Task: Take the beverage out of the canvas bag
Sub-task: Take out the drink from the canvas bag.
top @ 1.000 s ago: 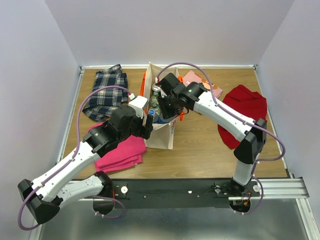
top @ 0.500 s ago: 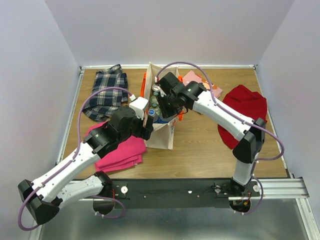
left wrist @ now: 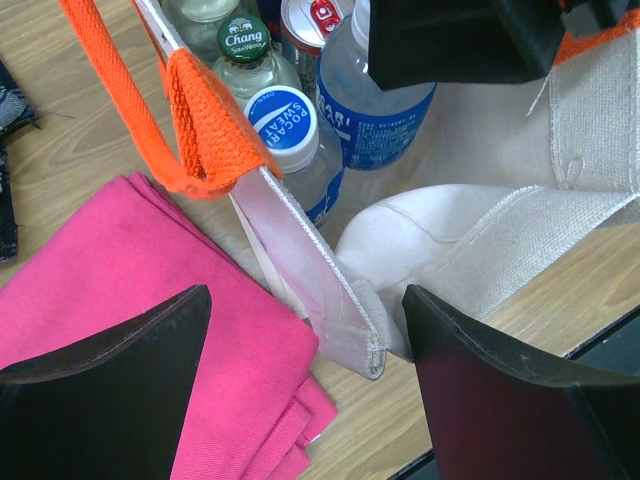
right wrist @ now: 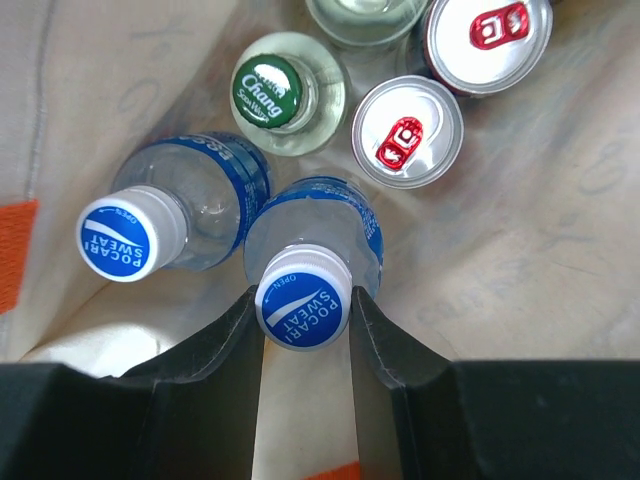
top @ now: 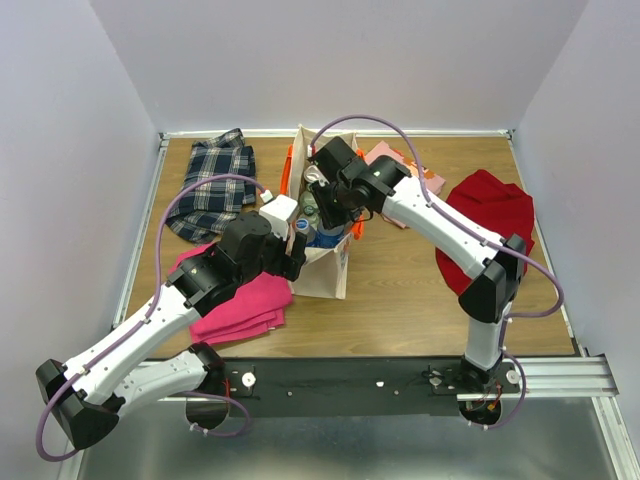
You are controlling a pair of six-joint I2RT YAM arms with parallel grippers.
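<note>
Your right tool (right wrist: 303,300) is down inside the canvas bag (top: 325,275). Its fingers (right wrist: 215,350) are pressed in on either side of the white cap of a Pocari Sweat bottle (right wrist: 320,215), and the hold looks to be on cap and neck only. The bag stands mid-surface (top: 410,300), its mouth reaching toward the far edge.

I judge the step in hand to be the lift, so draw straight up along the bottle's axis. The second Pocari Sweat bottle (right wrist: 130,235) sits just beside it, and the Chang bottle (right wrist: 270,88) and the cans (right wrist: 408,130) are near, so a tilt would knock them. A cap is a small, smooth hold for a full bottle; go slowly and watch for slipping.

Your left tool (left wrist: 305,345) is spread wide. It straddles the bag's near wall below the orange handle (left wrist: 200,130), over the pink cloth (left wrist: 120,290), and grips nothing that I can see. Close it on that wall before you pull, or the soft bag may rise with the bottle.

The bottle's lower body and its footing on the bag floor are hidden. Whether the fingers truly bear on the cap or merely flank it is hard to settle. From above, both arms cover the bag's mouth. In the left wrist view a dark block, probably the right arm, cuts off the farther contents.
</note>
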